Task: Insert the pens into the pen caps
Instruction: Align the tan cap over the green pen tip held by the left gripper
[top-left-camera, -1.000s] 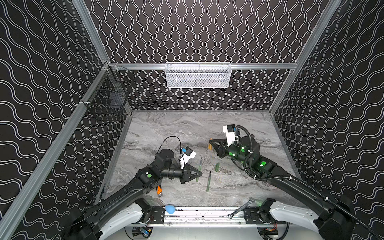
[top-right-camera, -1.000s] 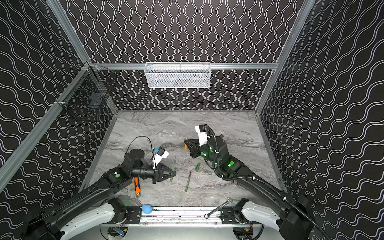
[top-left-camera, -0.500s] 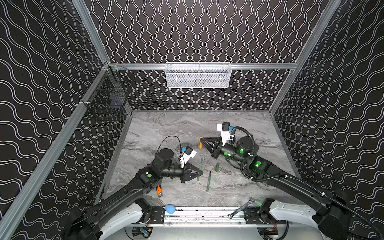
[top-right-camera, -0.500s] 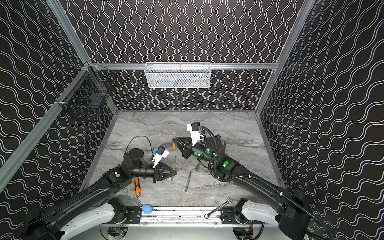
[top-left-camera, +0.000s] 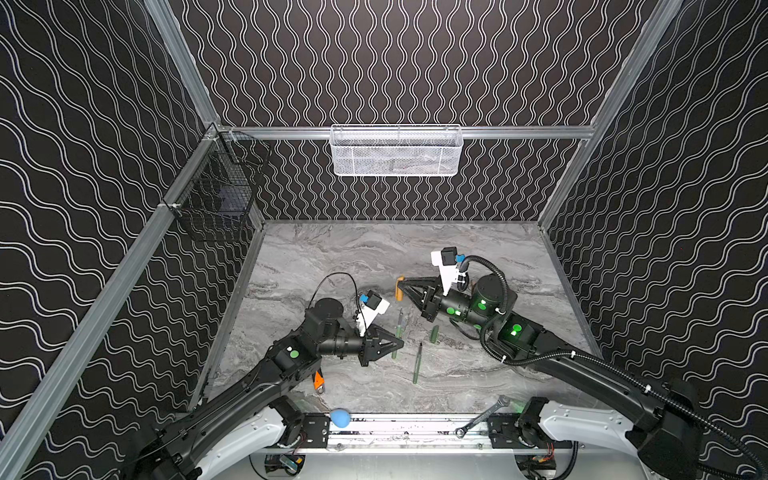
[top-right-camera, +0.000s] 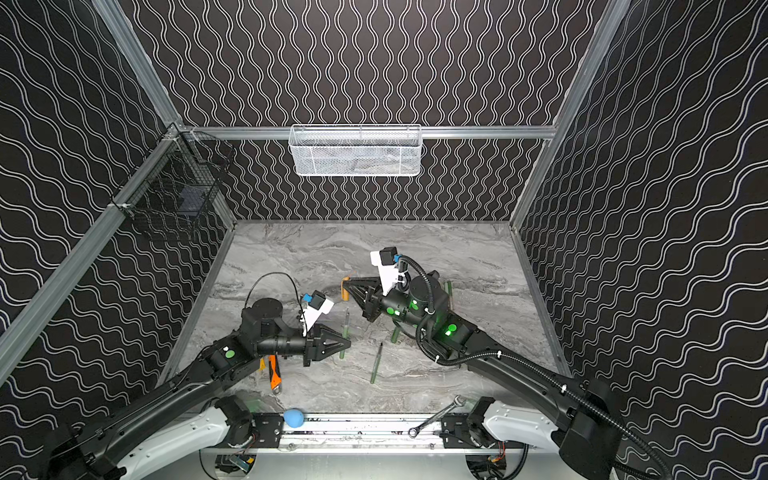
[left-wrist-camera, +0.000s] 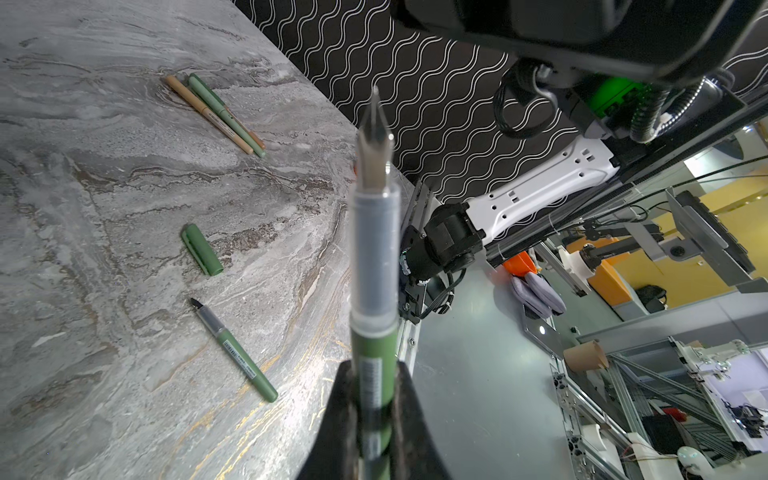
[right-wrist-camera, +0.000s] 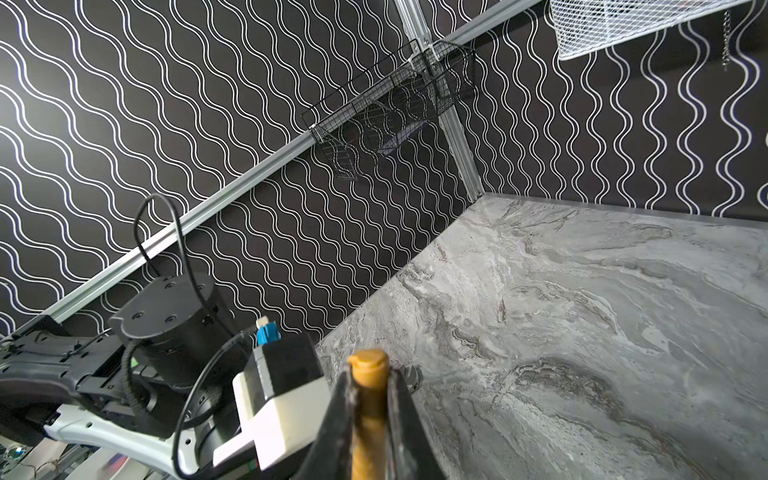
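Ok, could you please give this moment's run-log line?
left end effector: shut on green pen | right end effector: shut on tan-orange pen cap | uncapped

The left gripper (left-wrist-camera: 372, 376) clamps a green pen (left-wrist-camera: 374, 257), tip bare. A cap (left-wrist-camera: 202, 249) lies on the bench (left-wrist-camera: 104, 187) near a loose pen (left-wrist-camera: 237, 353).

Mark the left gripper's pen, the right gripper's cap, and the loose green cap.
green pen (left-wrist-camera: 374, 257), left wrist view, translucent grip section.
orange cap (right-wrist-camera: 368, 382), right wrist view, end protruding past the fingers.
loose green cap (left-wrist-camera: 202, 249), left wrist view, mid-body.
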